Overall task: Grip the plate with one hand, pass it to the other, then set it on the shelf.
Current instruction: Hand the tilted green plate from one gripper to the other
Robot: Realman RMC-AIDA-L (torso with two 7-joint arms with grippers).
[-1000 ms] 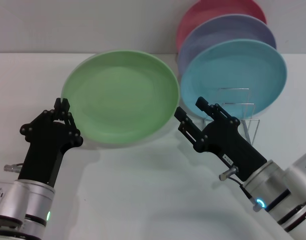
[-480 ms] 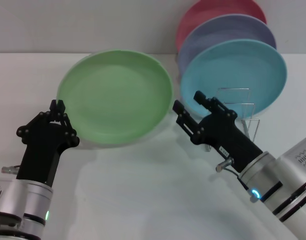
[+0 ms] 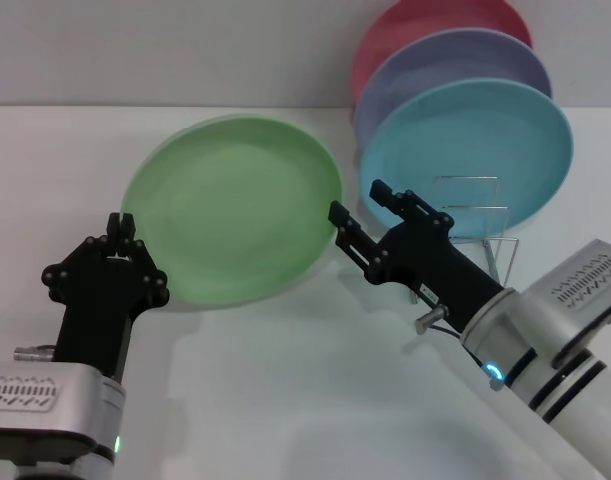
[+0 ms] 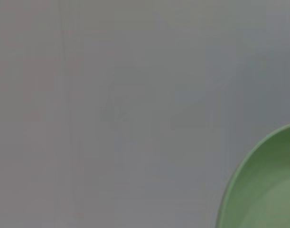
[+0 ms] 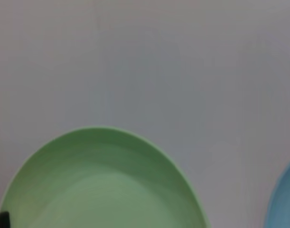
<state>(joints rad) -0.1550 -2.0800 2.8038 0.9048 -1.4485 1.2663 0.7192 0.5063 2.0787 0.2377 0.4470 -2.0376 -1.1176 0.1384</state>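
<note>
The light green plate [image 3: 235, 210] hangs tilted just above the white table, casting a shadow beneath it. My left gripper [image 3: 121, 226] is shut on its left rim. From the right, my right gripper [image 3: 359, 204] stands open at the plate's right rim, its lower finger touching or nearly touching the edge. The plate also fills the lower part of the right wrist view [image 5: 102, 190] and a corner of the left wrist view [image 4: 268, 190]. The silver wire shelf [image 3: 477, 215] stands behind the right gripper, partly hidden by it.
A turquoise-blue plate [image 3: 475, 150], a lavender plate [image 3: 455, 70] and a pink plate [image 3: 425, 25] stand upright in a row in the wire rack at the back right. The blue plate's edge [image 5: 285, 199] shows in the right wrist view. White table [image 3: 285, 400] lies in front.
My right gripper has moved left up to the plate's right rim. The left gripper and plate have shifted slightly, the plate now sitting a little lower.
</note>
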